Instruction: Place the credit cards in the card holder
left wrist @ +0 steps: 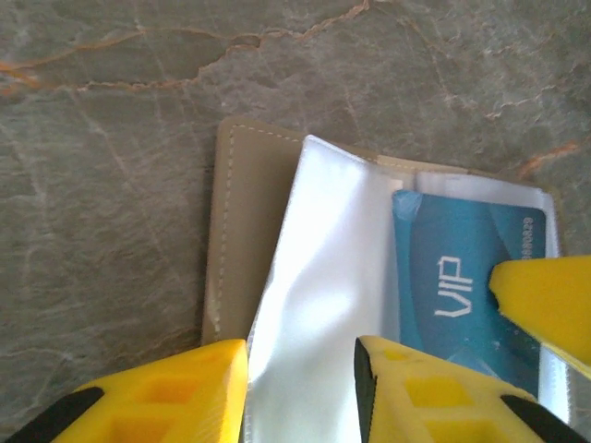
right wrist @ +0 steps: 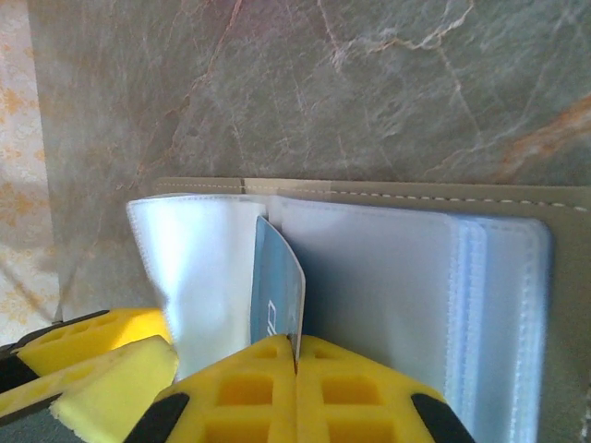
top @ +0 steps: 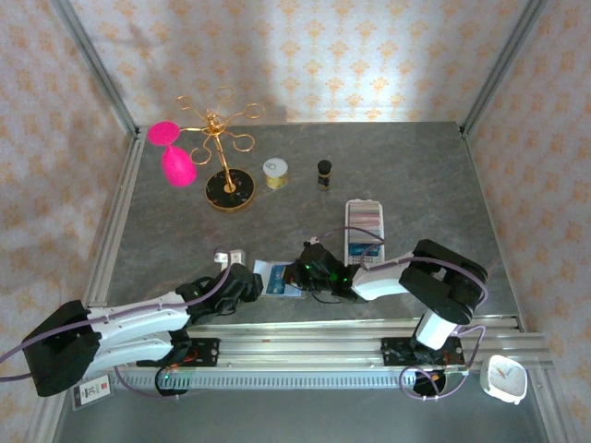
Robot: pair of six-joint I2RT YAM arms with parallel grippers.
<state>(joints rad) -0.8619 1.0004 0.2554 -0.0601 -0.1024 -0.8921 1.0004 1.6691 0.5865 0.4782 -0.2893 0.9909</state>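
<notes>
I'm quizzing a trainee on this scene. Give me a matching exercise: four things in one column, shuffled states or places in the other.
1 blue card
2 card holder
3 left end effector
4 gold stand

A open, astride a clear sleeve
B back left of the table
C lying open
D pinched in the shut right end effector

Pairs: 1-D, 2-C, 3-A, 4-B

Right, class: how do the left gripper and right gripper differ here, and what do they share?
The left gripper has its jaws apart; the right gripper has them shut. A clear sleeve lies between the left gripper's fingers; the right gripper pinches the blue card by its edge. Both have yellow fingers and sit over the open card holder.
</notes>
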